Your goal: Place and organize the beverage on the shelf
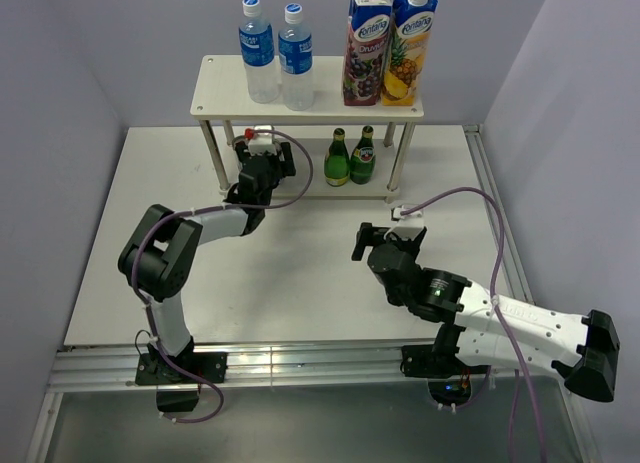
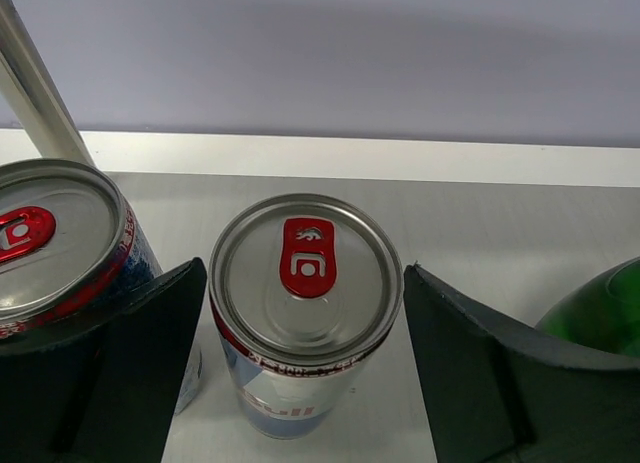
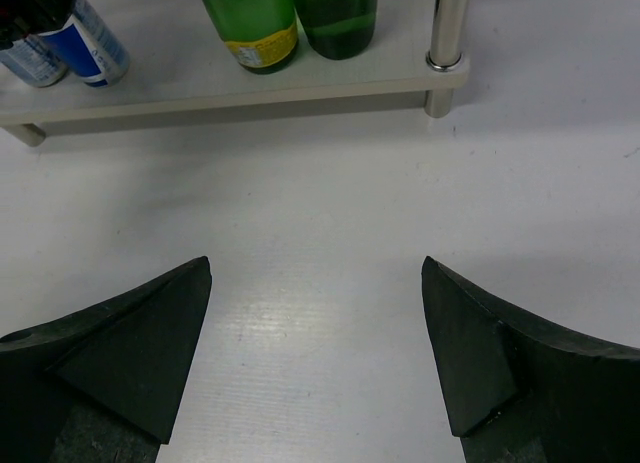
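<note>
Left wrist view shows the left pincer [image 2: 305, 271] with its jaws apart, one dark finger [image 2: 130, 363] on either side of a red-tabbed can [image 2: 305, 313], close to its rim, with no squeeze that I can make out; the can stands between them on the lower board of the shelf [image 2: 480, 218]. Just beyond the left-hand finger stands a second can [image 2: 50, 243]; past the right-hand finger bulges a green bottle [image 2: 600, 318]; further out to the left rises a shelf leg [image 2: 35, 83]. I judge the step to be setting this can into its row; done well, the jaws widen evenly and the arm backs straight out along its own reach, so neither finger brushes the neighbouring can or the bottle. The can is upright, its long axis vertical, lid facing up toward the wrist camera, the tab lying along the pincer's reach. The right pincer [image 3: 315, 268] waits well away, jaws apart over the table [image 3: 320, 183], holding nothing.
</note>
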